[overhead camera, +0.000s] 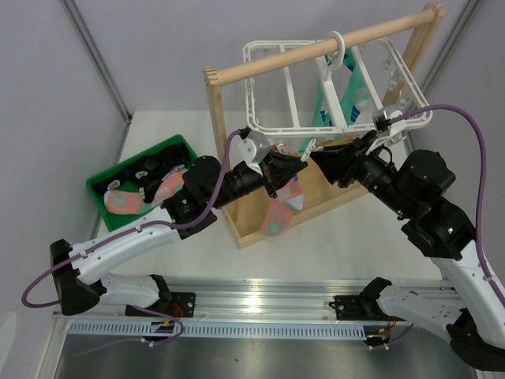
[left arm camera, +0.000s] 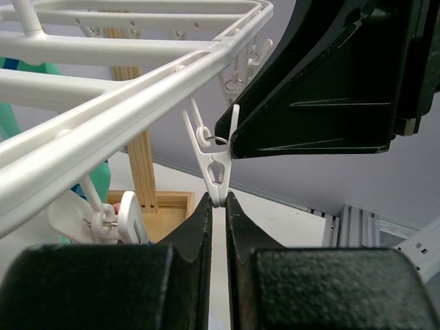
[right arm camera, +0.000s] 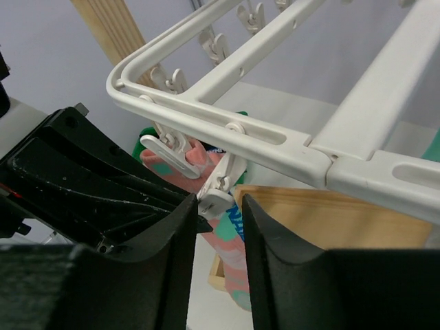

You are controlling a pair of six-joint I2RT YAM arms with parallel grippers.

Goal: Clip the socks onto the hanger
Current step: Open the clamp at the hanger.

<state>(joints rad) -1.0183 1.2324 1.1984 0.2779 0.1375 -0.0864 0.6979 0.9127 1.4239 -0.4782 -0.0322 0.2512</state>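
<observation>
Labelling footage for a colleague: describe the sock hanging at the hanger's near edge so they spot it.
Start at the wooden rack and the white grid hanger hooked on its rod. Under the hanger's near edge dangles one sock: salmon-pink with a teal toe, unlike the teal-green socks hanging farther back.

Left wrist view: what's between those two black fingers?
A white hanger clip's tip sits between the left gripper's fingers, in the left wrist view.
</observation>
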